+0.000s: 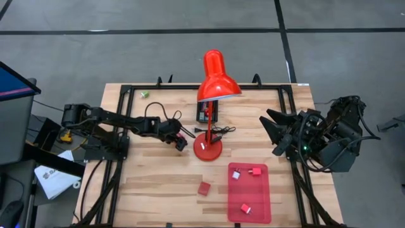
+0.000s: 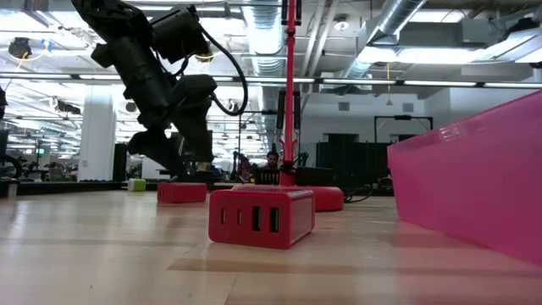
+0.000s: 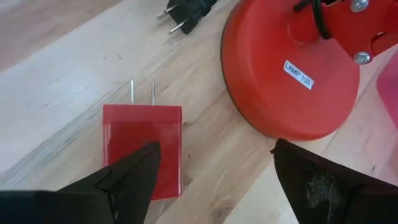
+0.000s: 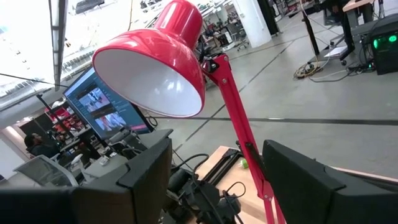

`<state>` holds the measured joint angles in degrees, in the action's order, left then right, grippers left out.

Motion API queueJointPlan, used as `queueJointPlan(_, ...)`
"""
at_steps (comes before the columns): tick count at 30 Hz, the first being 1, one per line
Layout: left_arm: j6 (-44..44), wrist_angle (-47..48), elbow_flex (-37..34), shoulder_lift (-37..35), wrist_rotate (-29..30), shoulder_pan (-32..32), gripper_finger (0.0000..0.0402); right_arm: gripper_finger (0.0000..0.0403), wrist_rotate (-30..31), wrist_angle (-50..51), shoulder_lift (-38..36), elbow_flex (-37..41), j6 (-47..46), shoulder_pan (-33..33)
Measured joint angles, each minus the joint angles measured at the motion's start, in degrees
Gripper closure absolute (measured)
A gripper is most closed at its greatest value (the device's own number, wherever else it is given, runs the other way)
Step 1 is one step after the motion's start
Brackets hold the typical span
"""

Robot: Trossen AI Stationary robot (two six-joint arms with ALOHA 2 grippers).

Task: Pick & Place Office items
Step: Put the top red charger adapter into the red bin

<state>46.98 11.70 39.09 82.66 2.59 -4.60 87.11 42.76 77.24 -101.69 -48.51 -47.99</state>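
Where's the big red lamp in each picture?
High view: the lamp stands mid-table, shade over its base.
Low view: thin red pole and flat base, centre.
Left wrist view: the round base and the arm's lower end, beside a red plug block.
Right wrist view: shade and arm, close up.
Shared landmark: the wooden table under it.

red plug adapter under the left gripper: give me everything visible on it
The red adapter is a glossy plastic-looking block with two bare metal prongs on one end, lying flat on the wooden table. It sits beside the lamp base, apart from it. The left gripper hovers above it with fingers open, one fingertip overlapping its near end; contact cannot be told.
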Motion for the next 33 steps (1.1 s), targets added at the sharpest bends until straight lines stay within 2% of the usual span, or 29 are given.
queueJointPlan(10,-0.09,2.75,0.13,-3.65,3.37,-3.24,0.0098,0.0158,0.0,-0.09,-0.01,0.0,-0.11,0.0)
queueJointPlan(19,-2.77,3.53,0.11,-2.95,-0.51,-3.83,0.0098,0.0158,0.0,0.0,-0.01,0.0,0.02,0.0)
queueJointPlan(33,-2.58,3.92,0.11,-1.86,-0.98,-3.83,0.0073,0.0158,0.0,-0.04,0.01,0.0,0.3,0.0)
